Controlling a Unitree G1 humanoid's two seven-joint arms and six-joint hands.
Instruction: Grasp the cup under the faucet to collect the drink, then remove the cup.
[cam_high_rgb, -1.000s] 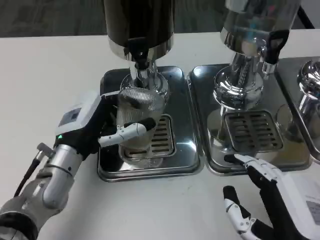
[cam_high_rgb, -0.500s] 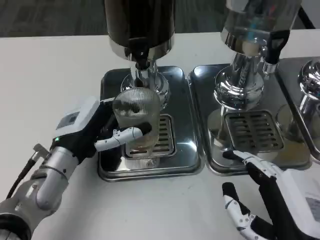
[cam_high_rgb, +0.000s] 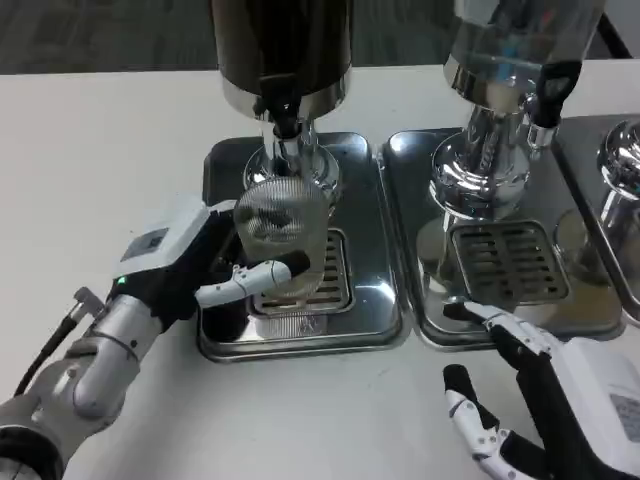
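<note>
Under the faucet (cam_high_rgb: 285, 125), we found left hand (cam_high_rgb: 185, 265) fingers (cam_high_rgb: 255, 278) opening around the cup (cam_high_rgb: 280, 240); right hand (cam_high_rgb: 540, 400) released. We advised lifting level.

Lab-style drinks station: dispensers (cam_high_rgb: 283, 60) on white table (cam_high_rgb: 90, 150).

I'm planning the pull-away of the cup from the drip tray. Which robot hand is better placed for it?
The left robot hand: it is already at the ribbed glass cup below the faucet. The right robot hand rests open, away from that tray.

The white table (cam_high_rgb: 90, 150) bears three steel drip trays (cam_high_rgb: 385, 300) (cam_high_rgb: 405, 160) (side by side, touching).
</note>
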